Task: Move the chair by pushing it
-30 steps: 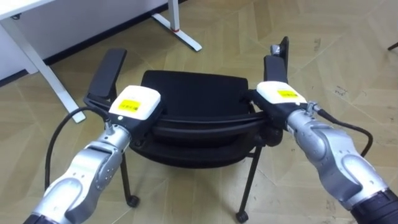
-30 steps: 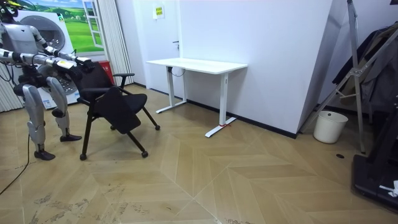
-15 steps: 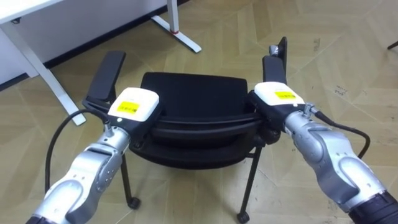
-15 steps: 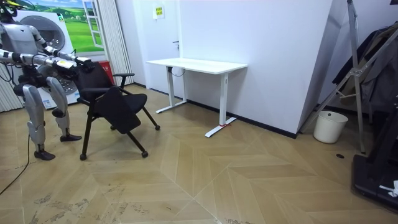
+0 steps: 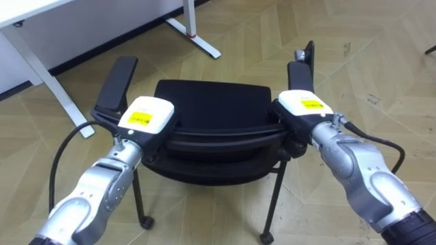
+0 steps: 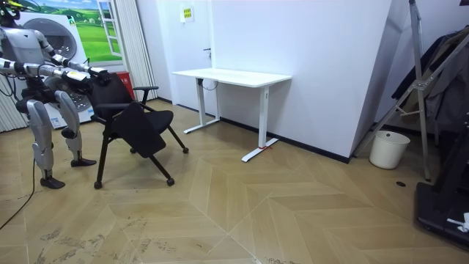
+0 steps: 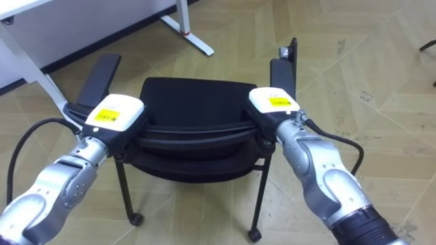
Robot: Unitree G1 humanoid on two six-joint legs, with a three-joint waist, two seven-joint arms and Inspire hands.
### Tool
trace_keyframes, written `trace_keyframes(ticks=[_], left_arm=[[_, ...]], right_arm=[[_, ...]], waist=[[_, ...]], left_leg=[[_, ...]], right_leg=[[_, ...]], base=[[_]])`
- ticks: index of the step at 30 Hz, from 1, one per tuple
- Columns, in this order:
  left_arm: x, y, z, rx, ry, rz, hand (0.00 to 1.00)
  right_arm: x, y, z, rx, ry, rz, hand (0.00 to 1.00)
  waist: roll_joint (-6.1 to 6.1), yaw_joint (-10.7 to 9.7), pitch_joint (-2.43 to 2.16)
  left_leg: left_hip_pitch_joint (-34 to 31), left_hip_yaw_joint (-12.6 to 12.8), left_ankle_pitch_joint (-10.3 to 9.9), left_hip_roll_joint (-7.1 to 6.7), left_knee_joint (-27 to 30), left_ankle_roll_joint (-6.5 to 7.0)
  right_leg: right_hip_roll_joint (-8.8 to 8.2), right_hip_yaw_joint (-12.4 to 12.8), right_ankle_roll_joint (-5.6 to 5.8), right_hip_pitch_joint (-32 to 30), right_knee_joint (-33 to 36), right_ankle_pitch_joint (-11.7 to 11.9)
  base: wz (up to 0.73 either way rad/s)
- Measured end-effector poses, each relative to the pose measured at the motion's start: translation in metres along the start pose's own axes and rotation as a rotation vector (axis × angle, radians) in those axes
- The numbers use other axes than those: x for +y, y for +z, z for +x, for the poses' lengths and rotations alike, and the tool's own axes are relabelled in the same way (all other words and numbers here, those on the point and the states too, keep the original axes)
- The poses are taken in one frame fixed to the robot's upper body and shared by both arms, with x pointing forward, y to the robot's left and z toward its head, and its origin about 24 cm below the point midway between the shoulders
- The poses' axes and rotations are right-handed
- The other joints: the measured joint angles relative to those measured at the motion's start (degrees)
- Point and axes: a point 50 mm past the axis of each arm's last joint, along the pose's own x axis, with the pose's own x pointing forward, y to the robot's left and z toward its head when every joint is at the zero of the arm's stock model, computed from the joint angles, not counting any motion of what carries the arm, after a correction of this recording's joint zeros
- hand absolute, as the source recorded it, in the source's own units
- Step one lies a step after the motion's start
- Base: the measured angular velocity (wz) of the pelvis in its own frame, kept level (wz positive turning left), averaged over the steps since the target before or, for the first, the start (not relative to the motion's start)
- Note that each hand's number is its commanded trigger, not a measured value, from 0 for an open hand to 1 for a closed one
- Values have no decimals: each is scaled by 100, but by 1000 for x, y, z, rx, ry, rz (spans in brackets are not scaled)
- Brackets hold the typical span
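Currently the chair stands at 12 o'clock on the parquet floor, with the left hand and right hand against its backrest, whether they grip it cannot be told, and the white desk at 11 o'clock.

Both arms stretched forward, hands side by side and well apart.
The left hand, its white back with a yellow patch turned upward, ends a silver forearm that comes in from the lower left. The right hand, with the same white back and yellow patch, ends a silver forearm from the lower right. Both wrists are nearly straight and the forearms angle slightly inward. In the room view the robot stands upright, arms held out level before its chest.
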Motion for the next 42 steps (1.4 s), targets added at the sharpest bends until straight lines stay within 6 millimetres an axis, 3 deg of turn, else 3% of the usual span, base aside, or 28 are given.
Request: trace_keyframes(ticks=[8,12,13,16,19,20,21,22,23,24,25,28,29,30,31,33,34,35,36,37,38,40,41,42], left_arm=[[0,1,1,1,7,3,100],[0,-1,6,1,2,18,100],[-1,-2,7,2,-3,19,100],[-5,-4,13,3,-23,27,100],[-15,-4,13,11,-47,12,100],[-16,-4,13,14,-52,12,100],[-17,-3,14,14,-51,6,100],[-17,-2,14,18,-45,-5,100],[-18,-2,14,20,-44,-10,100],[-19,2,15,14,-38,-24,100],[-19,5,16,6,-31,-29,100],[-19,7,16,-9,-31,-31,100],[-18,7,16,-21,-27,-25,100],[-16,6,15,-32,-24,-9,100],[-14,4,14,-45,-19,10,100],[-6,0,14,-57,-1,35,100],[-1,-2,16,-64,10,52,100],[3,-2,18,-68,17,59,100],[7,-5,21,-65,26,63,100],[9,-8,23,-55,31,57,100],[9,-10,23,-50,28,54,100],[6,-12,25,-49,15,48,100],[5,-13,25,-49,12,47,100],[2,-13,25,-48,4,46,100]], right_arm=[[-1,-2,0,10,-11,15,100],[6,-4,2,25,-16,42,100],[7,-4,3,28,-16,47,100],[13,-6,6,36,-10,63,100],[22,-11,7,32,23,87,100],[23,-12,7,36,25,90,100],[23,-13,8,39,22,94,100],[22,-14,8,42,16,96,100],[22,-13,8,41,14,103,100],[19,-17,7,39,9,96,100],[16,-20,6,36,-3,98,100],[17,-27,5,37,-5,109,100],[19,-28,5,35,-3,121,100],[22,-29,5,42,3,134,100],[26,-30,5,47,4,150,100],[24,-28,6,43,-20,170,100],[22,-25,8,37,-34,184,100],[19,-24,10,34,-38,187,100],[15,-24,13,34,-45,183,100],[9,-22,18,33,-53,180,100],[9,-20,21,35,-53,178,100],[13,-17,25,37,-40,193,100],[16,-18,25,45,-32,196,100],[20,-20,25,53,-27,198,100]], waist=[[-44,-4,53],[-195,-42,153],[-210,-41,148],[-222,-57,144],[-93,-86,125],[-89,-83,109],[-100,-73,102],[-149,-38,148],[-115,-38,148],[-93,-76,141],[-24,-87,156],[59,21,144],[53,130,133],[-21,231,83],[-103,310,41],[-137,419,5],[-324,402,1],[-395,401,7],[-449,402,12],[-350,407,61],[-323,404,72],[-332,407,85],[-328,405,86],[-307,379,84]], left_leg=[[-17,-2,0,10,71,0],[-277,4,-3,24,741,-2],[-363,4,-5,38,922,0],[-839,23,-6,208,1985,2],[-1304,163,5,564,3209,13],[-1376,180,27,615,3385,46],[-1551,221,141,669,3736,170],[-1772,266,327,739,4048,266],[-1875,260,296,717,4114,301],[-2026,312,144,575,3936,334],[-2126,504,122,389,3543,351],[-2066,977,184,146,2425,344],[-2067,1076,223,69,2114,399],[-2113,1078,289,95,2179,548],[-2164,1025,159,109,2392,665],[-2226,978,-115,90,2680,765],[-2242,998,-199,-56,2712,762],[-2251,994,-239,-138,2735,770],[-2285,910,-356,-280,2821,904],[-2310,733,-465,-365,2980,1004],[-2305,658,-510,-410,3030,1012],[-2164,554,-584,-475,3054,1042],[-2118,535,-599,-475,3054,1043],[-2034,431,-641,-505,3054,1032]], right_leg=[[-7,5,1,-6,71,-18],[-98,-166,-69,-43,509,-192],[-107,-164,-91,-74,626,-223],[-63,-217,-191,-123,1066,-377],[120,-492,-315,189,1098,-673],[129,-486,-334,221,1106,-745],[147,-479,-389,252,1138,-896],[196,-420,-450,324,1116,-971],[198,-334,-479,339,1111,-1025],[211,-273,-516,284,1131,-1069],[200,-240,-523,213,1198,-1113],[222,-174,-508,161,1310,-1234],[221,-98,-526,127,1457,-1390],[115,-179,-418,108,1615,-1532],[-57,-368,-241,119,1722,-1633],[-222,-491,-100,97,1934,-1723],[-397,-493,-61,3,2158,-1833],[-478,-489,-49,-51,2312,-1886],[-618,-451,-28,-223,2775,-1912],[-763,-416,-93,-530,3550,-1738],[-846,-340,-110,-702,3967,-1566],[-1101,-57,-105,-1297,5206,-620],[-1114,23,-101,-1392,5385,-370],[-1109,119,-89,-1504,5632,23]], base=[[1],[18],[20],[23],[25],[21],[22],[19],[24],[15],[8],[-28],[-46],[-66],[-62],[-39],[-10],[-6],[-25],[-32],[-29],[0],[17],[12]])
